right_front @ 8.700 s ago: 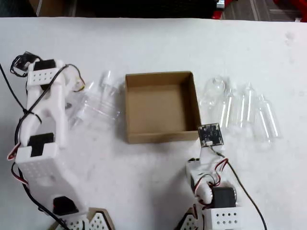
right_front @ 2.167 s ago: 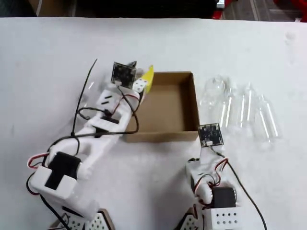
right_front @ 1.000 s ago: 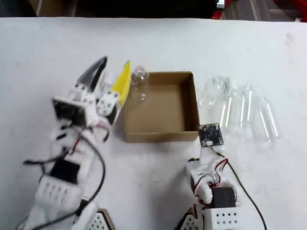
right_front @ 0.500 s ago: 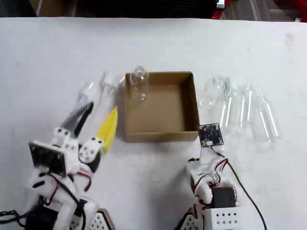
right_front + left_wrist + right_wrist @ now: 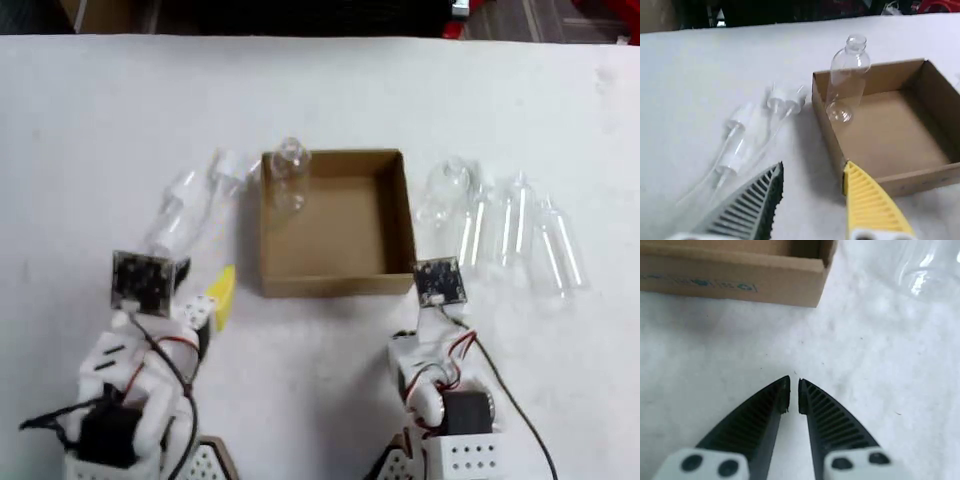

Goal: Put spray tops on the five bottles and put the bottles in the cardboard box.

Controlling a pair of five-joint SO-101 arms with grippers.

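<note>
The cardboard box (image 5: 338, 285) (image 5: 920, 172) sits mid-table. One clear bottle (image 5: 288, 172) (image 5: 847, 75) stands in its far left corner with no spray top on its neck. Several more clear bottles (image 5: 505, 232) lie in a row right of the box; one bottle's edge (image 5: 927, 262) lies beyond the box's corner. White spray tops (image 5: 190, 200) (image 5: 782, 102) with thin tubes lie left of the box. My left gripper (image 5: 812, 167) (image 5: 200, 288) is open and empty, near the box's front left corner. My right gripper (image 5: 794, 384) is shut over bare table just in front of the box's front wall (image 5: 740, 272).
The white table (image 5: 330, 90) runs wide behind the box, with a dark edge at the back. The right arm's base (image 5: 445, 410) and the left arm's body (image 5: 125, 400) stand at the table's front edge.
The left arm pulled back from the box toward the table's front, its gripper open, leaving the bottle standing in the box's corner. The right arm stayed still.
</note>
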